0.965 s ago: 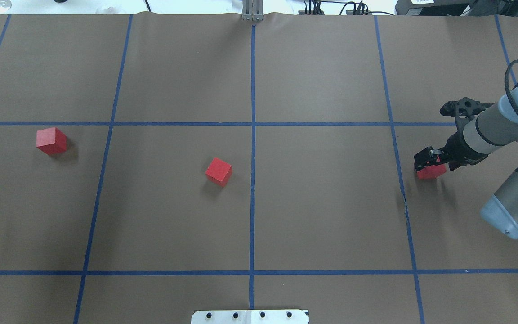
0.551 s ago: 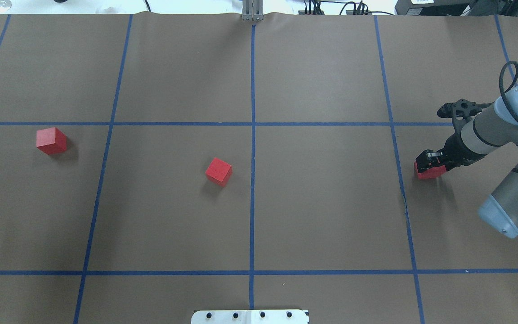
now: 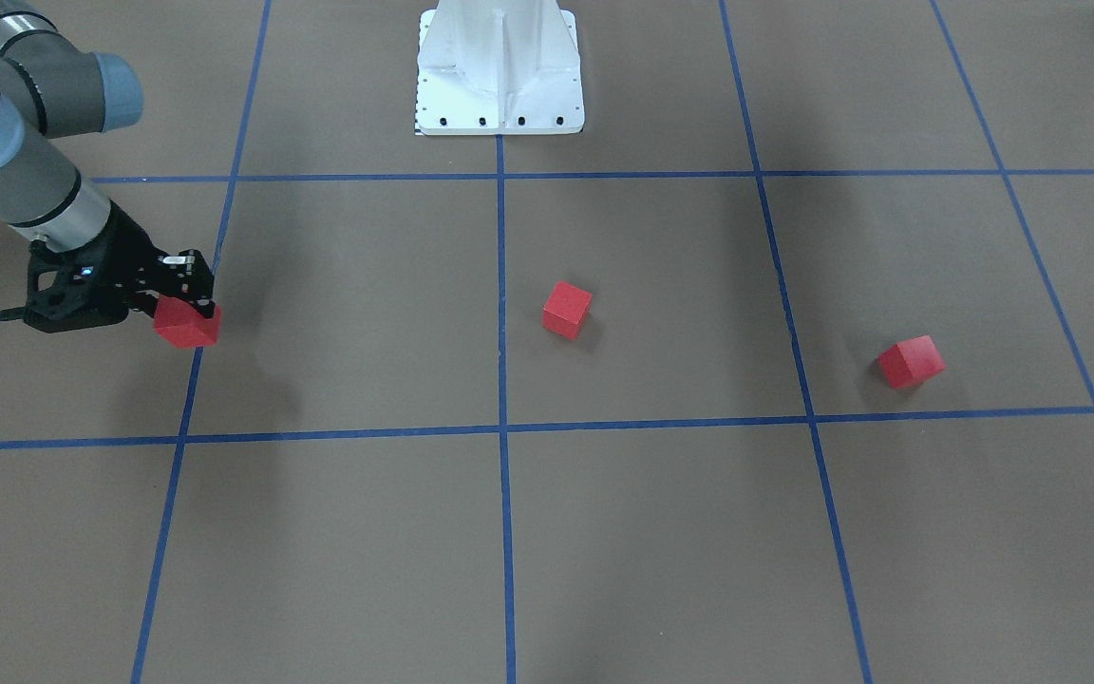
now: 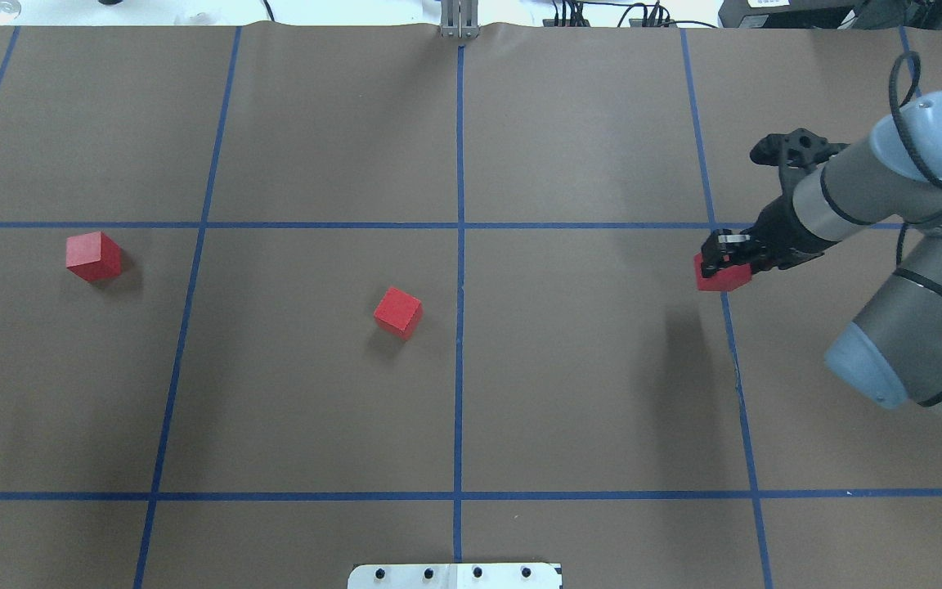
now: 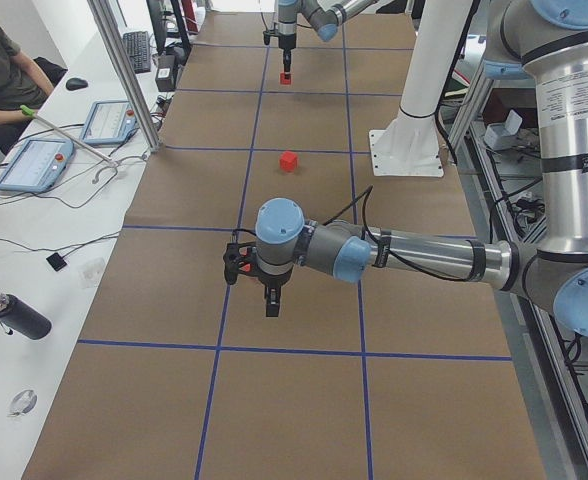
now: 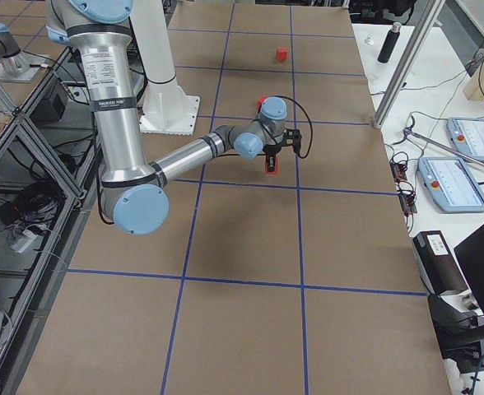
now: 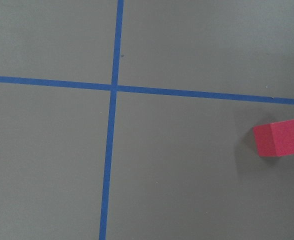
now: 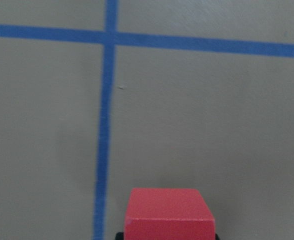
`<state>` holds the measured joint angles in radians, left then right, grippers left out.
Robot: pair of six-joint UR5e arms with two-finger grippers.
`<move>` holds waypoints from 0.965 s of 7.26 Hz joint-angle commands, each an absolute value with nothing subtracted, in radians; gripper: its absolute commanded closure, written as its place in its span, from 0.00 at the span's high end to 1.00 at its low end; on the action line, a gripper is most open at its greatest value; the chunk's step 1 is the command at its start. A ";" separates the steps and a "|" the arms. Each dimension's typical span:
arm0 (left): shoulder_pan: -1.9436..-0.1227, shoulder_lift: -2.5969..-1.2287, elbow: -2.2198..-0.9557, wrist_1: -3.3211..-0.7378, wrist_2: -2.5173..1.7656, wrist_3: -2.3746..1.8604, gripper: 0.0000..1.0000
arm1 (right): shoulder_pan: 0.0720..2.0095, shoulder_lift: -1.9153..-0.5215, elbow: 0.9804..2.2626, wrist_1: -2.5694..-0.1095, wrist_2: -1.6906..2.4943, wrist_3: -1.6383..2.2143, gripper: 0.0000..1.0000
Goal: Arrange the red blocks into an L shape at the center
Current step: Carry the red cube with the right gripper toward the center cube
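Note:
Three red blocks show. One block [image 4: 722, 276] [image 3: 186, 326] is held in my right gripper [image 4: 724, 255] [image 3: 188, 296], shut on it and raised above the floor over a blue grid line right of the center; it fills the bottom of the right wrist view [image 8: 169, 212]. A second block [image 4: 397, 312] [image 3: 567, 309] lies just left of the center line [image 4: 459, 327]. The third [image 4: 93, 255] [image 3: 911, 362] lies far left and shows in the left wrist view [image 7: 280, 138]. My left gripper [image 5: 271, 300] hovers above the floor near it; I cannot tell whether it is open or shut.
The white metal base [image 4: 455, 575] [image 3: 498, 66] stands at the near edge on the center line. Blue tape lines grid the brown floor. In the side views, operators' tablets and cables [image 5: 34, 160] lie on a white bench along the far edge.
My right gripper has lifted its red block off the floor and carried it left and away from the base, onto the grid line. The other two blocks have not moved.

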<state>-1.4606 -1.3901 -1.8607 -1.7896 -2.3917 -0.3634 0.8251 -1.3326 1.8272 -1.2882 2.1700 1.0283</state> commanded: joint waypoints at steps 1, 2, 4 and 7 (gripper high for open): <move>-1.459 -1.390 -1.855 -1.848 -2.390 -0.362 1.00 | 0.718 -1.157 1.833 -1.394 2.099 1.231 0.00; -1.459 -1.388 -1.853 -1.853 -2.390 -0.362 1.00 | 0.659 -1.067 1.826 -1.473 2.057 1.282 0.00; -1.459 -1.390 -1.856 -1.855 -2.391 -0.364 1.00 | 0.582 -0.936 1.740 -1.497 1.999 1.403 0.00; -1.457 -1.387 -1.861 -1.891 -2.391 -0.365 1.00 | 0.514 -0.764 1.550 -1.493 1.941 1.454 0.00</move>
